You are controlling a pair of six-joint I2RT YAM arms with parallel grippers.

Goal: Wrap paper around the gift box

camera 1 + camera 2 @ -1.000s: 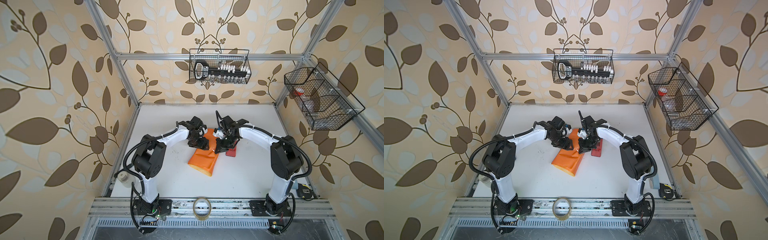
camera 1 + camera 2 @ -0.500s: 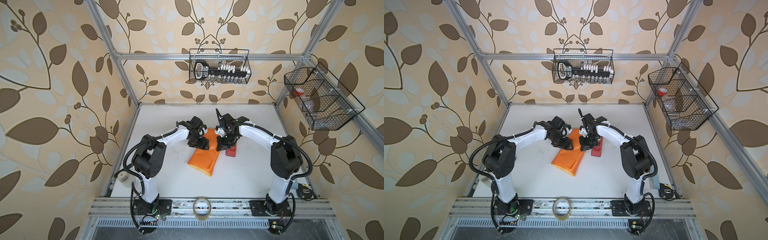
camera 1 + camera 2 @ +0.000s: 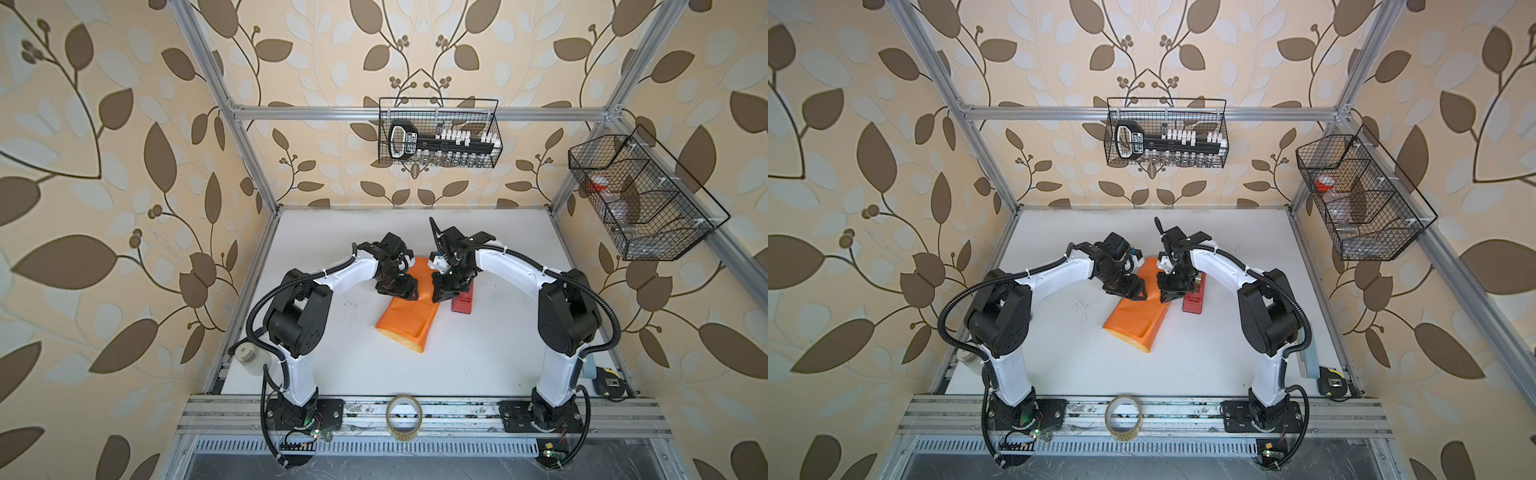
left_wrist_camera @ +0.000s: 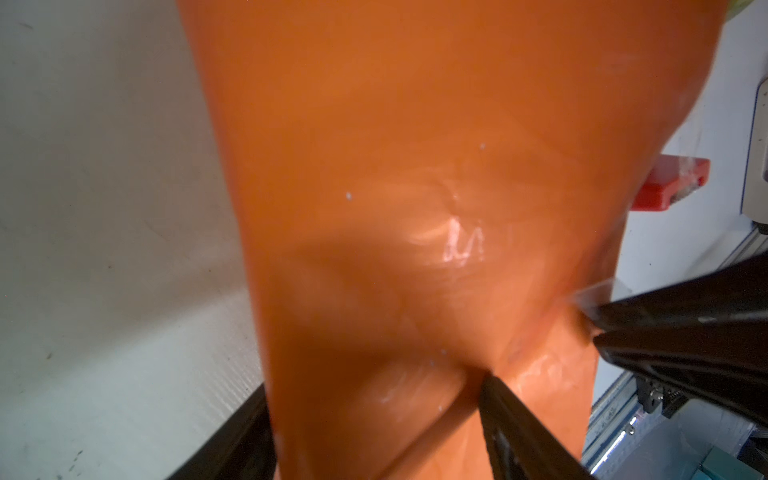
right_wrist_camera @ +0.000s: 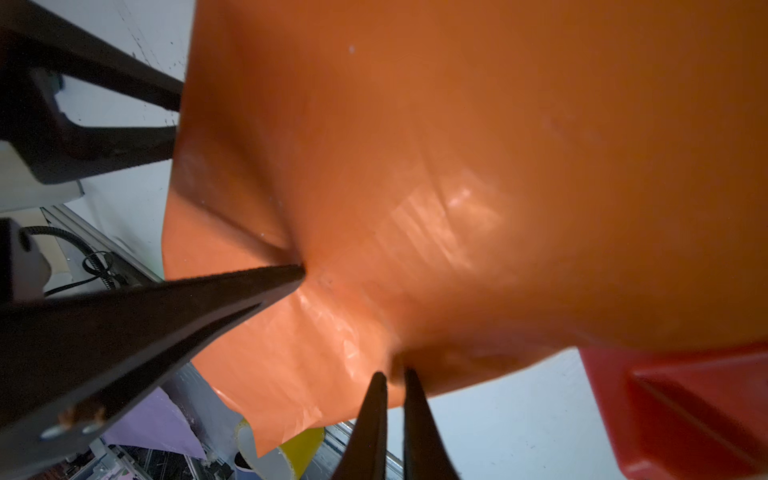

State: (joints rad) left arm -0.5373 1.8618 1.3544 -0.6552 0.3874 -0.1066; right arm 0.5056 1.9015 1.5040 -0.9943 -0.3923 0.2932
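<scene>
The orange paper [image 3: 409, 320] lies folded into a long bundle mid-table, its yellow-tan underside showing at the near end. The gift box is hidden. In both top views my left gripper [image 3: 406, 292] is down on the bundle's middle. It is open [image 4: 374, 382], one finger beside the paper's edge and the other fingertip [image 5: 299, 270] pressed into a crease on top. My right gripper [image 3: 438, 297] comes in from the right and is shut [image 5: 393, 372], with its tips touching the paper's [image 5: 457, 166] right edge. A small piece of clear tape shows at its fingertips.
A red tape dispenser [image 3: 462, 301] lies just right of the bundle, under the right wrist. A clear tape roll [image 3: 404, 417] sits on the front rail. Wire baskets [image 3: 438, 133] [image 3: 640, 195] hang on the back and right walls. A white bottle [image 3: 251, 361] stands by the left arm's base.
The right gripper has shifted slightly left and nearer, onto the paper's right edge. The left arm and the bundle have stayed put.
</scene>
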